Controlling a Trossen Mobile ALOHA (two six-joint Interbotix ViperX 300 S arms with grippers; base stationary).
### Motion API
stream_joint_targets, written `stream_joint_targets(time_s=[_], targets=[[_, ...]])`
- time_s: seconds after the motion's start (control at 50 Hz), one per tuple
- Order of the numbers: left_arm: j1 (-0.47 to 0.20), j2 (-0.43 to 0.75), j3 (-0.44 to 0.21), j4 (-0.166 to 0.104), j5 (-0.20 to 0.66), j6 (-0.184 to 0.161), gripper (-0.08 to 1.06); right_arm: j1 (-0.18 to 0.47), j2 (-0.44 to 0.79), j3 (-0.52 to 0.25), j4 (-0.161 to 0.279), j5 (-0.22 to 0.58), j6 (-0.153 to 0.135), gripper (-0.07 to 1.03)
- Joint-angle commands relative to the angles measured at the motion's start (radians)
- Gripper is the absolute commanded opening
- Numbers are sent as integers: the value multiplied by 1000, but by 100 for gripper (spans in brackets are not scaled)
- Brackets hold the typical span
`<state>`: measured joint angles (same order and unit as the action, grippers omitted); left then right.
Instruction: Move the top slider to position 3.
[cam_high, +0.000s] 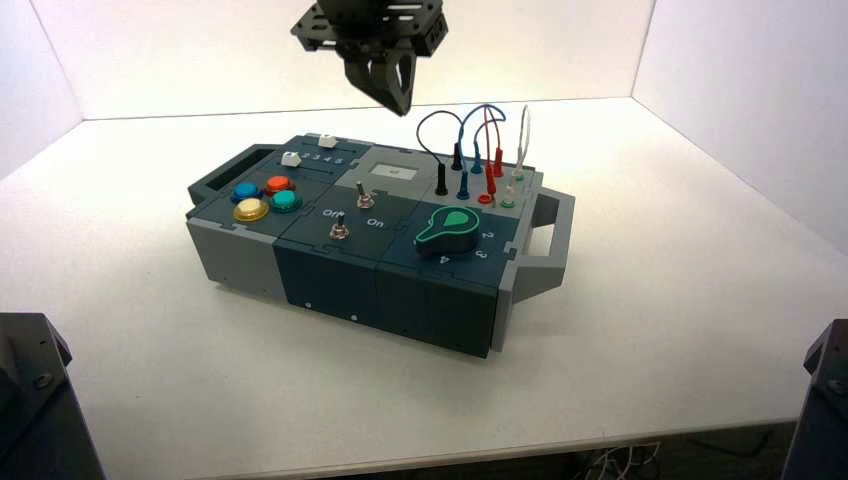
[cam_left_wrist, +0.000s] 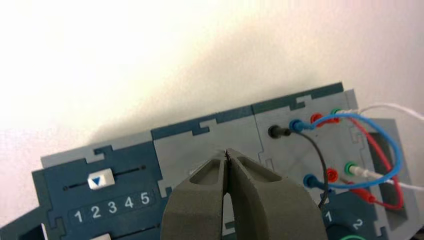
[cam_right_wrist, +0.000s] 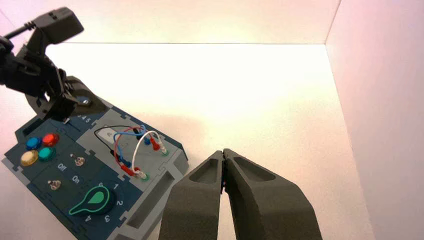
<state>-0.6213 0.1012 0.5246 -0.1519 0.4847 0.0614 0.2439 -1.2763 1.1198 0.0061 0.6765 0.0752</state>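
Buttons (cam_high: 266, 196) in blue, orange, yellow and teal cluster on the left end of the box (cam_high: 340, 275), which stands turned on the white bench (cam_high: 650, 330). Behind them, at the far left corner of the box, sit two small white slider knobs; the farther one is the top slider (cam_left_wrist: 100, 180), resting in its plain dark slot, and the left wrist view shows it at about position 3 (cam_left_wrist: 112, 207) in the row 1 2 3 4 5. Further right come two metal toggle switches (cam_high: 352, 211) beside the lettering Off and On, then a grey panel, then the green knob (cam_high: 447, 233) near the front right. Behind the knob, black, blue, red and white wires (cam_high: 478, 140) loop between coloured sockets. The left tool (cam_left_wrist: 227, 165) hangs above the grey middle panel, to the right of the top slider, with its fingers pressed together and nothing between them; it touches no part of the box. The right tool (cam_right_wrist: 223, 167) is off to the right of the box over bare bench, its fingers likewise closed on nothing.
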Motion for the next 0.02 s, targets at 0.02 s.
stream_joint_targets(time_s=[0.02], targets=[[-5, -37, -38, 5, 3, 2, -3, -2, 17, -14, 2, -6, 0, -2]])
